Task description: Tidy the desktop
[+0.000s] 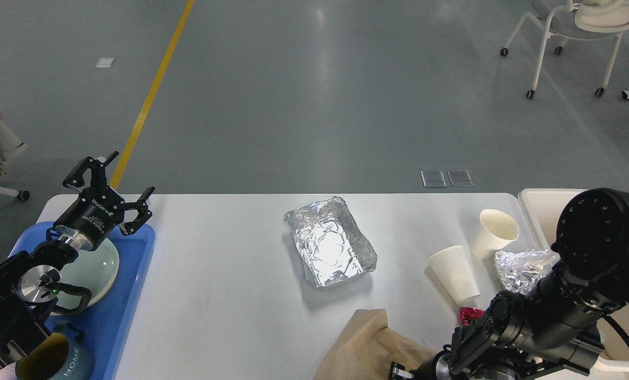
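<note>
The white-grey desktop [229,274] holds an open foil tray [327,245] at its middle. Two white paper cups [499,224] [454,272], a crumpled foil ball [525,266] and a red wrapper [468,315] lie at the right. A crumpled brown paper bag [367,343] is at the front edge. My right gripper [399,371] sits at the bag's near right corner, mostly cut off by the view's bottom edge, and seems shut on the bag. My left gripper [114,182] is open and empty above the far end of the blue tray.
A blue tray [129,295] at the left holds a pale green plate [90,269] and a teal mug [55,361]. A cream bin [544,211] stands past the table's right end. My right arm covers the front right corner.
</note>
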Controlling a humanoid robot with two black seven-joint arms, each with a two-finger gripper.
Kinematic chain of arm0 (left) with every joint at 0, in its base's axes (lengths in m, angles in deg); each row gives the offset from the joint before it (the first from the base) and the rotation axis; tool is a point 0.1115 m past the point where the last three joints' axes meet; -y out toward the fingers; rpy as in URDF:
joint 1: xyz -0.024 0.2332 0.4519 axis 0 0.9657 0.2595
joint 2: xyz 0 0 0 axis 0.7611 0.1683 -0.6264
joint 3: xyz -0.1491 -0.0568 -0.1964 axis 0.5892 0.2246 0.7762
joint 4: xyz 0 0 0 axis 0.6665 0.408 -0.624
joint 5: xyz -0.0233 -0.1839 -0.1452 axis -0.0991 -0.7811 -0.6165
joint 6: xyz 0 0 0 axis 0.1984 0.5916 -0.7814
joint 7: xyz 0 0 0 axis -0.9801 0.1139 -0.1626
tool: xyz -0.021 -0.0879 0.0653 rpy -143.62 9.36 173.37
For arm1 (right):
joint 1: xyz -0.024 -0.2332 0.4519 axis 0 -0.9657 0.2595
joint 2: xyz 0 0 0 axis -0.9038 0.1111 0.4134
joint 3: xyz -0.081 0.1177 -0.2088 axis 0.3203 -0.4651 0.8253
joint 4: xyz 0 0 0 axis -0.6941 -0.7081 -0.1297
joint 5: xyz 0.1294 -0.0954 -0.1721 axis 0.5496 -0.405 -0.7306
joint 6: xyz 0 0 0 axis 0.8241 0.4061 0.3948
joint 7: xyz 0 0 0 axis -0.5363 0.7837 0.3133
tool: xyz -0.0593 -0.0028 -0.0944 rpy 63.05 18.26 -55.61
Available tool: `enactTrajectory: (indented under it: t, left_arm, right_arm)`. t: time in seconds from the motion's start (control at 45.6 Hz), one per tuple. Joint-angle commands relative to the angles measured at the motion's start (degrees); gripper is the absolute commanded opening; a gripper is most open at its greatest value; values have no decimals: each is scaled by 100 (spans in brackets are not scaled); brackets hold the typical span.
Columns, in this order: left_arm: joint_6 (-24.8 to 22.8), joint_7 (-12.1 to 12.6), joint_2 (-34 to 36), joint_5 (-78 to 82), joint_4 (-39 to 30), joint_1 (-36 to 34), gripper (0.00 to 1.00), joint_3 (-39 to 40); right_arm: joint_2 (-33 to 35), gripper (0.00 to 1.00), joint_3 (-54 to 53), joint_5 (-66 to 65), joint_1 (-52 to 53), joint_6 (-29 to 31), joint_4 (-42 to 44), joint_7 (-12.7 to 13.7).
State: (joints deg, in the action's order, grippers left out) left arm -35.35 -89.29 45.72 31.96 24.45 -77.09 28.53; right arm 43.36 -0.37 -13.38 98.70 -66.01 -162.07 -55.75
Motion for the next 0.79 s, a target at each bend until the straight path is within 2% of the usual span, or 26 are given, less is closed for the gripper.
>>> enactTrajectory:
  t: [0.0, 0.263, 0.461, 0.768]
  left_arm:
    - [0, -1, 1, 0, 0, 0, 100, 0]
    - [0, -1, 1, 0, 0, 0, 100, 0]
    - [0, -1, 1, 0, 0, 0, 100, 0]
    - [-8, -1, -7, 0, 0, 0, 100, 0]
  right_arm:
    - [-57, 0, -10, -19, -67, -22, 167, -8]
    - [302, 0, 78, -283, 293, 127, 9, -25]
    - [1093, 0, 341, -705, 1355, 865, -491, -69]
    - [1771, 0, 781, -960, 3026, 1797, -1054, -113]
